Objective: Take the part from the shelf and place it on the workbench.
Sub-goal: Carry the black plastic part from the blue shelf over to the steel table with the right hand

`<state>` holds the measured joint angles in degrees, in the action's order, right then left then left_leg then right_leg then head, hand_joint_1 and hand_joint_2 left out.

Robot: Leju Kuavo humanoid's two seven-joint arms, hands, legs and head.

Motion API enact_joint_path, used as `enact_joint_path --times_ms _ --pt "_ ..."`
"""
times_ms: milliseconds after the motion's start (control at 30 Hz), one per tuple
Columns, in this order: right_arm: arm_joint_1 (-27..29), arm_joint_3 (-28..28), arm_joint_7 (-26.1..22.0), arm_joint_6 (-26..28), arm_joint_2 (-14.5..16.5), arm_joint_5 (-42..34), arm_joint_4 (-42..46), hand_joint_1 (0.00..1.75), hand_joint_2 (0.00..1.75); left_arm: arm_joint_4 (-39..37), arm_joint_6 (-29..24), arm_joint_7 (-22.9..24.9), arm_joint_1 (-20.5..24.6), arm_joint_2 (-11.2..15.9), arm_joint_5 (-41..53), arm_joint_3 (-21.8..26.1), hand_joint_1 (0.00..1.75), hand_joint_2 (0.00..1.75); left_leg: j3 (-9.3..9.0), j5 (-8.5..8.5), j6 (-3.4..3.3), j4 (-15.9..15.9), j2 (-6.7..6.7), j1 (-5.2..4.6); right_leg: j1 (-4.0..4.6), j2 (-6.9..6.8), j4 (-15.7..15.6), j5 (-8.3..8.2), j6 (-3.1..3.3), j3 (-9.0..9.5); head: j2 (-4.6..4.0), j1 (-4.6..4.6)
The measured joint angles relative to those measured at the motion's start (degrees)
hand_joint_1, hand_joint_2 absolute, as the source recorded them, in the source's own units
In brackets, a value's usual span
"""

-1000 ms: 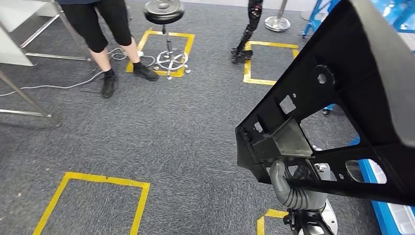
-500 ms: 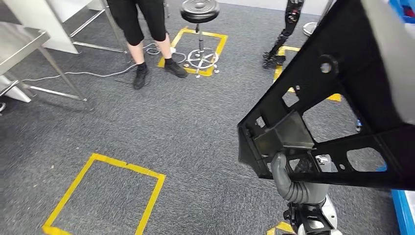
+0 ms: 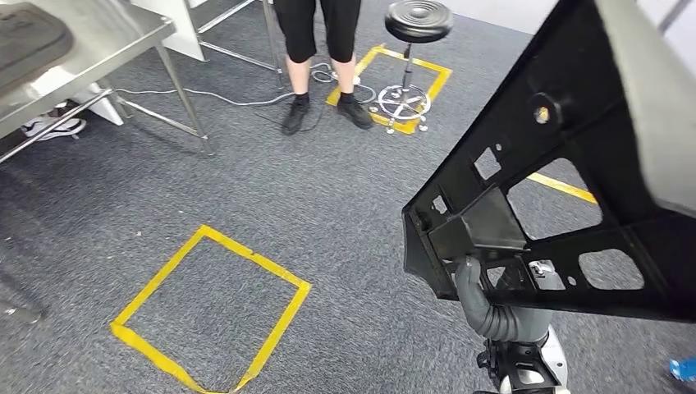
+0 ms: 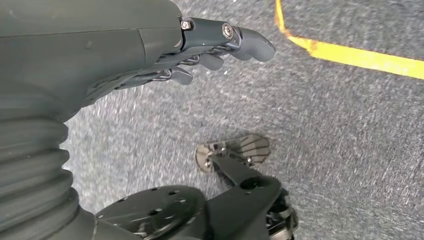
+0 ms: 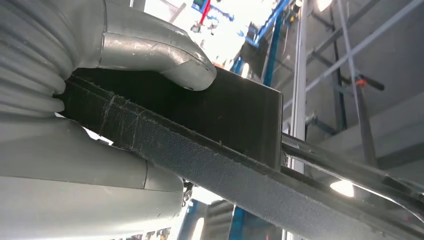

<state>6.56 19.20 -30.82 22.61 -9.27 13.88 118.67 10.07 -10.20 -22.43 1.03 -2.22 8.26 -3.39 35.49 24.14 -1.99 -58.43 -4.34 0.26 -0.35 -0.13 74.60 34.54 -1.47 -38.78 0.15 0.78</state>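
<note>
- At right in the head view, the right hand (image 3: 492, 304) grips the black plastic frame part (image 3: 574, 164) from beneath, thumb hooked on its lower rail; the part is held up off the floor, tilted, well apart from any surface.
- Whole scene has slid since a second ago: that is the camera turning with the robot, not things moving. The steel workbench (image 3: 123, 37) has come into the far left, with a dark part (image 3: 29, 41) already lying on it; the blue shelf has dropped out of the right side.
- The person (image 3: 320, 57), the black stool (image 3: 414, 49) and the yellow tape square (image 3: 209, 308) appear shifted only by that turn.
- Judgement: pick is done and the robot is mid-turn towards the bench; walking closer and setting down remain.
- Left wrist view: left hand (image 4: 200, 55) hangs over grey carpet, fingers loosely apart and holding nothing.
- Right wrist view: right hand's thumb (image 5: 165, 55) is pressed on the black part's edge, the rest of the hand beneath it, clamping firmly; grip matches a second ago.
</note>
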Motion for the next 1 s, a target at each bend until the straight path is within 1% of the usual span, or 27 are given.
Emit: enact_joint_path --times_ms 33,67,100,133,167,233,267,300,333,367,400,433,467,500,533,567,633,667,700,733,767,800,833,900,933,967,1000 --pt "0.0 -0.2 0.1 0.0 -0.1 -0.4 0.0 1.75 1.75 0.0 -0.1 0.0 0.0 0.0 0.0 0.0 0.0 1.75 0.0 -0.1 0.12 0.0 -0.94 0.05 -0.12 0.34 -2.9 -1.56 -0.55 1.18 0.0 0.01" --pt "0.0 -0.5 0.2 0.0 -0.1 -0.8 0.0 1.75 1.75 0.0 -0.2 0.0 0.0 -0.1 0.0 0.1 0.0 1.75 0.02 -0.21 0.31 0.0 -1.86 0.12 -0.38 1.44 -7.4 -3.47 -1.11 3.17 0.0 -0.01" --pt "0.0 -0.8 0.3 -0.1 -0.2 -1.2 0.0 1.75 1.75 0.0 -0.4 0.0 0.0 -0.1 -0.1 0.1 0.0 1.75 0.1 -0.31 0.58 -0.1 -2.74 0.04 -0.53 2.65 -11.5 -5.05 -1.36 4.99 0.0 -0.02" --pt "0.0 -1.0 0.3 -0.1 -0.2 -1.4 0.0 1.75 1.75 0.0 -0.5 0.0 0.0 -0.1 -0.1 0.2 0.0 1.75 0.26 -0.43 0.89 -0.2 -3.53 -0.01 -0.65 3.58 -14.4 -6.17 -1.26 6.37 0.0 0.01" --pt "0.0 -1.2 0.4 -0.1 -0.2 -1.5 0.0 1.75 1.75 0.0 -0.6 0.0 0.0 -0.1 -0.1 0.2 0.0 1.75 0.47 -0.57 1.23 -0.1 -4.17 -0.07 -0.64 4.16 -16.0 -6.74 -0.93 7.11 0.0 0.02" --pt "0.0 -1.6 0.5 -0.1 -0.2 -1.7 0.0 1.75 1.75 0.0 -0.8 0.0 -0.3 -0.1 0.0 0.2 0.0 1.75 0.86 -0.96 1.93 0.1 -5.23 0.02 -0.48 3.16 -16.2 -7.11 0.07 7.26 0.0 0.04" --pt "-0.1 -1.7 0.5 0.0 -0.2 -1.7 0.0 1.75 1.75 0.0 -0.8 0.0 -0.5 0.0 0.0 0.2 0.0 1.75 1.02 -0.98 2.19 0.0 -4.76 0.03 -0.54 2.52 -16.3 -7.28 0.43 7.29 0.0 0.03" --pt "0.0 -1.8 0.5 0.0 -0.2 -1.7 0.0 1.75 1.75 -0.1 -0.8 0.0 -0.6 0.0 0.1 0.2 0.0 1.75 1.4 -0.42 2.42 -0.8 -3.22 -0.06 -0.64 1.81 -16.4 -7.43 0.82 7.31 0.0 0.18" --pt "0.1 -2.0 0.5 0.0 -0.1 -1.7 0.0 1.75 1.75 -0.1 -0.8 0.1 -0.7 0.0 0.1 0.2 0.0 1.75 2.24 0.85 2.59 -2.6 -1.11 -0.18 -0.73 1.04 -16.4 -7.53 1.2 7.32 0.0 0.39" --pt "0.2 -2.2 0.4 0.1 -0.1 -1.8 0.0 1.75 1.75 -0.1 -0.8 0.1 -0.7 0.0 0.1 0.2 0.0 1.75 3.55 2.73 2.71 -5.6 1.33 -0.26 -0.63 0.26 -16.5 -7.54 1.49 7.33 0.0 0.59" --pt "0.5 -2.4 0.4 0.1 0.0 -1.8 0.0 1.75 1.75 -0.1 -0.8 0.1 -0.6 0.0 0.1 0.2 0.0 1.75 5.34 4.9 2.84 -9.5 3.02 -0.25 -0.46 -0.6 -16.4 -7.5 1.74 7.3 0.0 0.76" --pt "0.7 -2.6 0.3 0.1 0.1 -1.9 0.0 1.75 1.75 -0.1 -0.8 0.1 -0.5 -0.1 0.1 0.2 0.0 1.75 7.06 6.61 2.92 -13.2 3.74 -0.16 -0.28 -1.5 -16.4 -7.46 1.88 7.25 0.0 0.79" --pt "0.9 -2.7 0.2 0.1 0.1 -2.0 0.0 1.75 1.75 -0.1 -0.9 0.1 -0.5 -0.1 0.1 0.2 0.0 1.75 8.15 7.46 2.93 -15.7 4.02 -0.1 -0.15 -2.41 -16.4 -7.41 1.94 7.22 0.0 0.77" --pt "1.0 -2.8 0.1 0.1 0.3 -2.1 0.0 1.75 1.75 -0.1 -0.9 0.1 -0.5 -0.1 0.1 0.2 0.0 1.75 8.19 7.25 2.88 -16.3 4.14 -0.09 -0.05 -3.27 -16.4 -7.36 2.0 7.22 0.0 0.78" --pt "1.1 -2.9 -0.1 0.0 0.4 -2.2 0.0 1.75 1.75 -0.1 -1.0 0.1 -0.5 -0.1 0.1 0.2 0.0 1.75 6.86 5.97 2.74 -14.3 4.36 -0.12 0.02 -4.09 -16.4 -7.3 2.04 7.31 0.0 0.79" --pt "1.2 -3.0 -0.2 0.0 0.6 -2.3 0.0 1.75 1.75 -0.1 -1.0 0.1 -0.5 0.0 0.1 0.2 0.0 1.75 4.53 4.19 2.45 -10.6 5.17 -0.23 0.1 -4.84 -16.4 -7.2 2.05 7.48 0.0 0.79" --pt "1.4 -3.2 -0.3 0.0 0.8 -2.3 0.0 1.75 1.75 -0.1 -1.1 0.1 -0.4 0.1 0.1 0.3 0.0 1.75 0.15 1.89 1.66 -3.1 8.19 -0.88 0.44 -6.17 -16.4 -6.89 1.83 7.84 0.0 0.75" --pt "1.5 -3.3 -0.4 0.0 0.9 -2.3 0.0 1.75 1.75 -0.1 -1.1 0.1 -0.3 0.2 0.1 0.3 0.0 1.75 -0.84 1.57 1.31 -1.3 9.2 -1.24 0.6 -6.77 -16.4 -6.75 1.62 7.95 0.0 0.74" --pt "1.6 -3.3 -0.5 0.0 1.0 -2.2 0.0 1.75 1.75 -0.1 -1.1 0.1 -0.2 0.2 0.1 0.3 0.0 1.75 -0.98 1.69 1.03 -0.6 9.39 -1.54 0.7 -7.43 -16.4 -6.65 1.38 8.03 0.0 0.73" --pt "1.7 -3.4 -0.5 0.0 1.1 -2.2 0.0 1.75 1.75 -0.1 -1.1 0.1 -0.2 0.2 0.2 0.3 0.0 1.75 -0.85 1.54 0.79 -0.5 8.48 -1.62 0.74 -8.15 -16.5 -6.57 1.1 8.17 0.0 0.75" --pt "1.8 -3.4 -0.5 0.0 1.1 -2.2 0.1 1.75 1.75 -0.1 -1.1 0.2 -0.2 0.2 0.2 0.3 0.0 1.75 -0.96 1.32 0.51 -0.1 7.65 -1.46 0.73 -8.36 -16.5 -6.43 0.8 8.18 0.0 0.77" --pt "1.9 -3.5 -0.5 0.0 1.2 -2.1 0.1 1.75 1.75 -0.1 -1.1 0.2 -0.3 0.1 0.2 0.3 0.0 1.75 -1.15 1.06 0.2 0.2 6.8 -1.23 0.67 -7.4 -16.0 -6.05 0.52 8.09 0.0 0.72" --pt "2.0 -3.5 -0.5 0.0 1.3 -2.1 0.1 1.75 1.75 -0.1 -1.1 0.3 -0.3 0.1 0.2 0.3 0.0 1.75 -1.34 0.74 -0.11 0.6 5.98 -0.94 0.61 -5.64 -14.6 -5.26 0.4 7.56 0.0 0.67" --pt "2.3 -3.8 -0.6 0.0 1.3 -2.1 0.1 1.75 1.75 -0.1 -1.2 0.3 -0.1 0.1 0.2 0.3 0.0 1.75 -1.32 0.32 -0.52 0.9 4.27 -0.58 0.31 -1.46 -8.5 -2.43 0.57 4.64 0.0 0.41" --pt "2.5 -3.9 -0.6 0.0 1.3 -2.1 0.2 1.75 1.75 -0.1 -1.2 0.3 0.0 0.1 0.2 0.3 0.0 1.75 -1.13 0.22 -0.61 0.9 3.32 -0.52 0.15 -0.52 -4.5 -0.92 0.66 2.57 0.0 0.34" --pt "2.6 -4.0 -0.6 0.0 1.3 -2.1 0.1 1.75 1.75 -0.1 -1.2 0.3 0.0 0.0 0.2 0.3 0.0 1.75 -0.98 0.13 -0.6 0.9 2.28 -0.47 -0.02 -0.17 -1.4 0.03 0.52 0.84 0.0 0.29" --pt "2.7 -4.0 -0.6 0.0 1.3 -2.1 0.1 1.75 1.75 -0.1 -1.2 0.3 0.0 0.0 0.2 0.3 0.0 1.75 -0.9 0.05 -0.54 0.9 1.28 -0.42 -0.2 -0.07 -0.2 0.07 0.12 -0.02 0.0 0.3"
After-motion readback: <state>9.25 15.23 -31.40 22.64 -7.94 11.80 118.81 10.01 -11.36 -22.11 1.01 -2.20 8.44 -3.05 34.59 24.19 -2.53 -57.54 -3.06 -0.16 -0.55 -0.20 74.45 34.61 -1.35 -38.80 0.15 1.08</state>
